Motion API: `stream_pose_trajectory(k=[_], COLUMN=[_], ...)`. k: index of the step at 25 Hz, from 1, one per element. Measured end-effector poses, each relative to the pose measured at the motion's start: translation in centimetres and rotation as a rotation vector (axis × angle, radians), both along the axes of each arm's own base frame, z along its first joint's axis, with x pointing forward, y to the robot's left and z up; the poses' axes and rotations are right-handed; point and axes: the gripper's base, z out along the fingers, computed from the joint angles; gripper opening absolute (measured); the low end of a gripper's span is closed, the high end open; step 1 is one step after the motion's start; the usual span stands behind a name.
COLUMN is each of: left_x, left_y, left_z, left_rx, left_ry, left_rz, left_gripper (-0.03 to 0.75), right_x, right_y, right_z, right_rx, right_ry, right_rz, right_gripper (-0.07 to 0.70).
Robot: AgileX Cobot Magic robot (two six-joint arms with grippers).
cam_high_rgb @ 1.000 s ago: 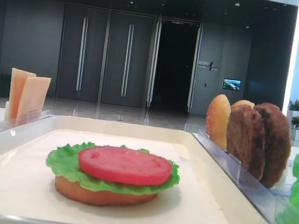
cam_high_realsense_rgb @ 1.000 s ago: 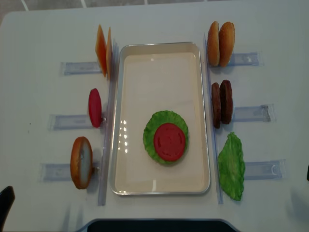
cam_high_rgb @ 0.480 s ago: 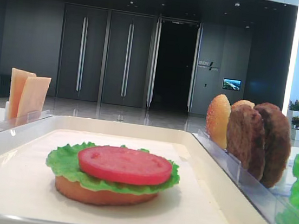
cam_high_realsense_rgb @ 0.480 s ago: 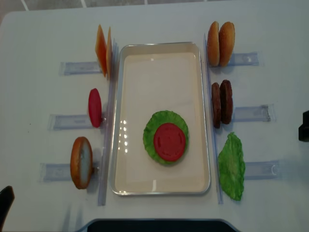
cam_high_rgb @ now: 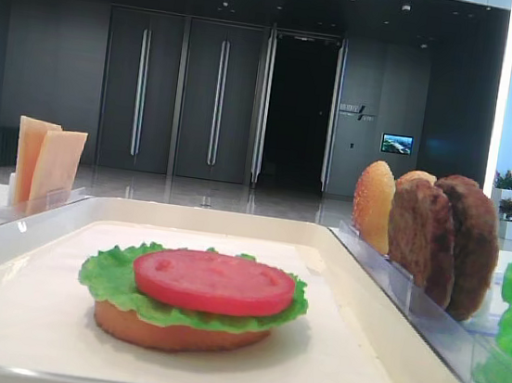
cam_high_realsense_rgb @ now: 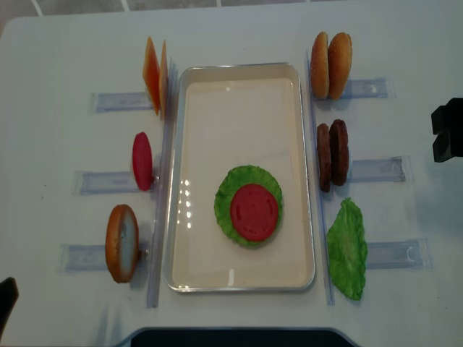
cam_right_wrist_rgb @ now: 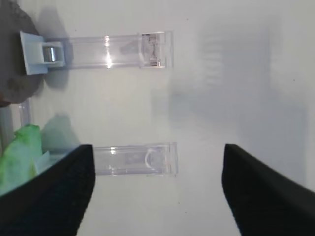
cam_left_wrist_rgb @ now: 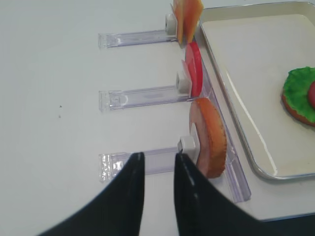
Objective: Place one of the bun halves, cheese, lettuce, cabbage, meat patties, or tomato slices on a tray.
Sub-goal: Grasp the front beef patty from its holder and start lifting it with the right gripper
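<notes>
On the cream tray (cam_high_realsense_rgb: pixel 181 181) we see a flat bun half (cam_high_rgb: pixel 173 331) topped with lettuce (cam_high_realsense_rgb: pixel 230 189) and a tomato slice (cam_high_realsense_rgb: pixel 254 212). Our right gripper (cam_high_realsense_rgb: pixel 447 130), fingers spread wide and empty, hovers beyond the meat patties (cam_high_realsense_rgb: pixel 332 154). Our left gripper (cam_left_wrist_rgb: pixel 157 172) fingers stand slightly parted, holding nothing.

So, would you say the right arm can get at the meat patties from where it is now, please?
Probably yes: the right gripper is open, just outboard of the meat patties, with only their clear holder lying on the table between them.
</notes>
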Motion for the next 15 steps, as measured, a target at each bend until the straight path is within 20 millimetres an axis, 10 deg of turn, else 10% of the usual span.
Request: stream_pose_trajectory(k=[15], left_x=[0.0], left_y=[0.0], left_z=[0.0], left_rx=[0.0], left_ry=[0.0], left_rz=[0.0], left_gripper=[0.064], right_x=[3.1], right_y=[0.9], right_z=[-0.3], right_rx=[0.096], right_ry=[0.034], right_rz=[-0.134], right_gripper=[0.539])
